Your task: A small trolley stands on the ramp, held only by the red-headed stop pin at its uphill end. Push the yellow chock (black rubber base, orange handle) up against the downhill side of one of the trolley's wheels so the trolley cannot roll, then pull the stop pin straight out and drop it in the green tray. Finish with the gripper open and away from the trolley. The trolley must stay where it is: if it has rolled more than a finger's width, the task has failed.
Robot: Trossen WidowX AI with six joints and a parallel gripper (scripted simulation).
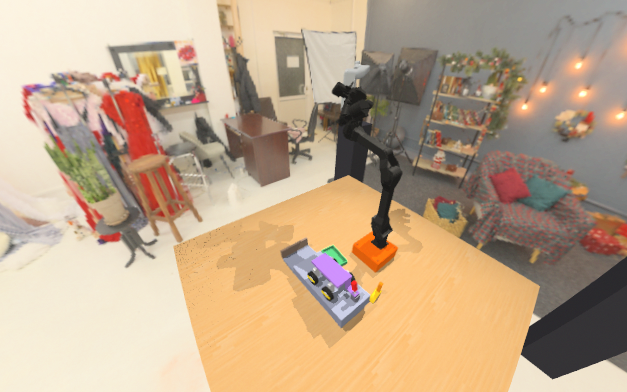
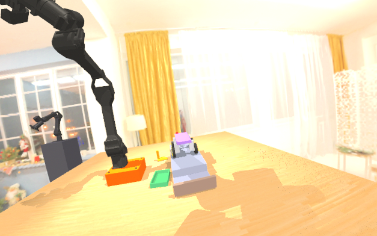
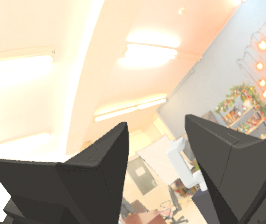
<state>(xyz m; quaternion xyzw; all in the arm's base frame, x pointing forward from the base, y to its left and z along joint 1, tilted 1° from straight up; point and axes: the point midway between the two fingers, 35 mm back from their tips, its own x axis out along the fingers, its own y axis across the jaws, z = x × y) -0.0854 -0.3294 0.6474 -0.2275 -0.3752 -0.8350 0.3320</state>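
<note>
The purple-topped trolley (image 1: 332,270) (image 2: 183,138) stands on the grey ramp (image 1: 305,274) (image 2: 189,164). The red-headed stop pin (image 1: 354,286) (image 2: 177,132) stands at the trolley's uphill end. The yellow chock (image 1: 375,297) (image 2: 162,159) with its orange handle rests on the table beside the ramp's uphill part, apart from the wheels. The green tray (image 1: 335,255) (image 2: 160,178) lies between the ramp and the arm's base, and nothing shows in it. My gripper (image 3: 156,121) is partly open with nothing between its fingers. It is raised high, far from the trolley, pin and chock.
The orange arm base (image 1: 375,252) (image 2: 125,176) stands beside the green tray. A brown end wall (image 1: 295,249) (image 2: 195,186) closes the ramp's low end. A dark pedestal with another arm (image 2: 58,126) stands beyond the table.
</note>
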